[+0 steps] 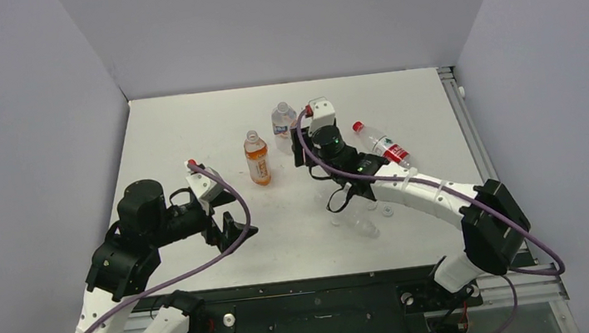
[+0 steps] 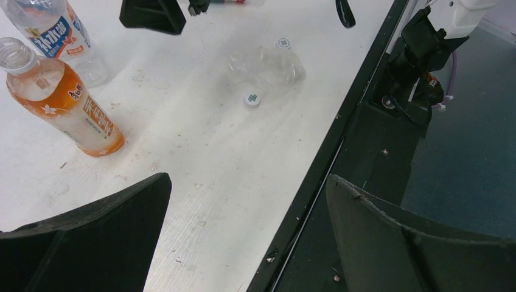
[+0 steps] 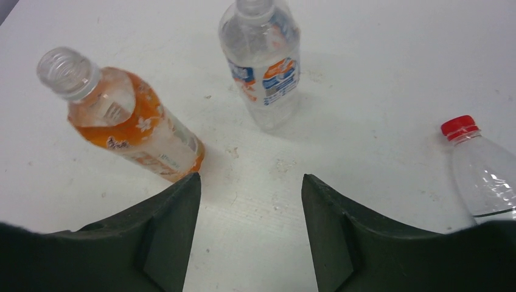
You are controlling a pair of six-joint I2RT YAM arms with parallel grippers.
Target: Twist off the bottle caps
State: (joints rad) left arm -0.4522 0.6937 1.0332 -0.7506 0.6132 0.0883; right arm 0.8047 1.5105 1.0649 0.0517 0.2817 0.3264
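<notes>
A bright red cap (image 3: pixel 459 126) sits screwed on a clear bottle (image 1: pixel 384 149) that lies on its side at the right. The upright orange bottle (image 3: pixel 131 125) shows a bare threaded neck. So does the upright clear bottle (image 3: pixel 263 58) behind it. Three whitish caps (image 2: pixel 252 99) (image 2: pixel 283 43) lie loose on the table beside a crumpled clear bottle (image 2: pixel 268 64). My right gripper (image 3: pixel 249 179) is open and holds nothing, just in front of the two upright bottles. My left gripper (image 2: pixel 248 179) is wide open over the table's front edge, holding nothing.
The white table (image 1: pixel 187 137) has grey walls on three sides. A black rail (image 2: pixel 341 140) runs along its near edge, and a metal rail (image 1: pixel 458 106) down its right side. The right arm (image 1: pixel 419 190) reaches over the crumpled bottle.
</notes>
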